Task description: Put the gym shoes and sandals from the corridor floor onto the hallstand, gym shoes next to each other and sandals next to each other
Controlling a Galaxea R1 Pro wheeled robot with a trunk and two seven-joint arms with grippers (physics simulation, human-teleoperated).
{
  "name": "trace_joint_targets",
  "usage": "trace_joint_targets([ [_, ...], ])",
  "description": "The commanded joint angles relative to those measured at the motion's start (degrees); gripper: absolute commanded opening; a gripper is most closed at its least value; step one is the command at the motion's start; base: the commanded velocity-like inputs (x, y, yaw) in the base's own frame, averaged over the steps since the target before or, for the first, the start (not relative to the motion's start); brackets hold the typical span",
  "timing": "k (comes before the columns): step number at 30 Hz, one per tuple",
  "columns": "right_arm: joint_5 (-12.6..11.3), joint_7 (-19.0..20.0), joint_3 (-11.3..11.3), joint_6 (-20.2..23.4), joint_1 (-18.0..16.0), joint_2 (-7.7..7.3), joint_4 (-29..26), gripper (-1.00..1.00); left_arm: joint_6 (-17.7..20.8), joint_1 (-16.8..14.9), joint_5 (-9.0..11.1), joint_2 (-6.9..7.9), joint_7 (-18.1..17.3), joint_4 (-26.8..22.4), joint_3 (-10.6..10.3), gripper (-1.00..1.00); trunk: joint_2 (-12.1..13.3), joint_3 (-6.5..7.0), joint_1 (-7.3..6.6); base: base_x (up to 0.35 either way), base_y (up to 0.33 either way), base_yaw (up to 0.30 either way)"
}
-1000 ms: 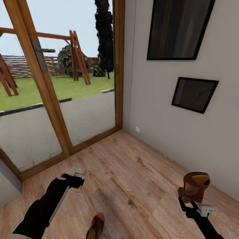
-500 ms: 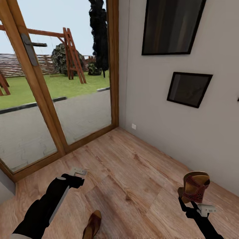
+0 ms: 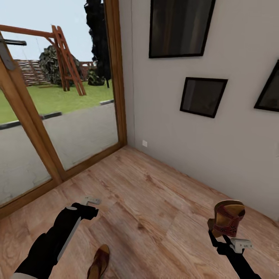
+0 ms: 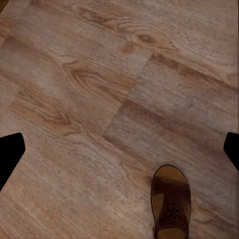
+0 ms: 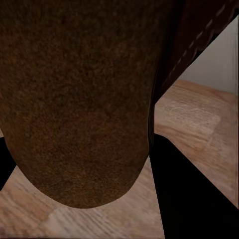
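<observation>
Wood-grain corridor floor (image 3: 155, 201) runs up to a glazed door (image 3: 58, 128) on one side and a pale wall with dark framed pictures (image 3: 203, 97) on the other. From the head view, the right claw (image 3: 226, 237) pinches one sandal (image 3: 226, 217) and holds it upright above the floor, the forearm rising from the lower right corner. The left claw (image 3: 90, 201) hangs lower over bare planks with its arm reaching forward from the lower left; the second sandal (image 3: 99, 262) lies on the floor just behind it.

At the left wrist, that second sandal (image 4: 171, 201) rests flat, strap up, with the two dark fingertips (image 4: 10, 152) spread wide at the frame's edges.

At the right wrist, the held sandal's brown sole (image 5: 79, 99) sits right against the lens.

Risk, as I judge it: the grip looks to be on one end of the shoe, so a quick turn of the base could swing it loose and drop it.
</observation>
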Motion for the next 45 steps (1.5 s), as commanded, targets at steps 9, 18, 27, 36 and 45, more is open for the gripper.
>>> trace_joint_targets([
  [9, -0.2, 0.1, 0.0, 0.0, 0.0, 0.0, 0.0, -1.0, 0.0, 0.0, -0.1, 0.0, 0.0, 0.0, -0.1, 1.0, 0.0, -0.58, 0.0, 0.0, 0.0, -0.202],
  [18, -0.2, 0.1, 0.0, 0.0, 0.0, 0.01, 0.0, -1.0, 0.0, 0.0, 0.0, 0.0, 0.0, 0.0, 0.0, 1.0, -2.4, -1.8, 1.32, 0.0, 0.0, -0.049],
  [27, -0.2, 0.0, 0.0, 0.0, 0.0, 0.0, 0.0, -1.0, 0.0, 0.0, 0.0, 0.0, 0.0, 0.0, -0.1, 1.0, -6.0, -3.42, 3.29, 0.0, 0.0, -0.001],
  [36, -0.2, 0.0, 0.0, 0.0, 0.0, 0.0, 0.0, -1.0, 0.0, 0.0, 0.0, 0.0, 0.0, 0.0, 0.0, 1.0, -9.6, -5.04, 5.27, 0.0, 0.0, 0.0],
  [45, -0.2, 0.0, 0.0, 0.0, 0.0, 0.0, 0.0, -1.0, 0.0, 0.0, 0.1, 0.0, 0.0, 0.0, -0.1, 1.0, -11.0, -6.9, 6.1, 0.0, 0.0, 0.0],
])
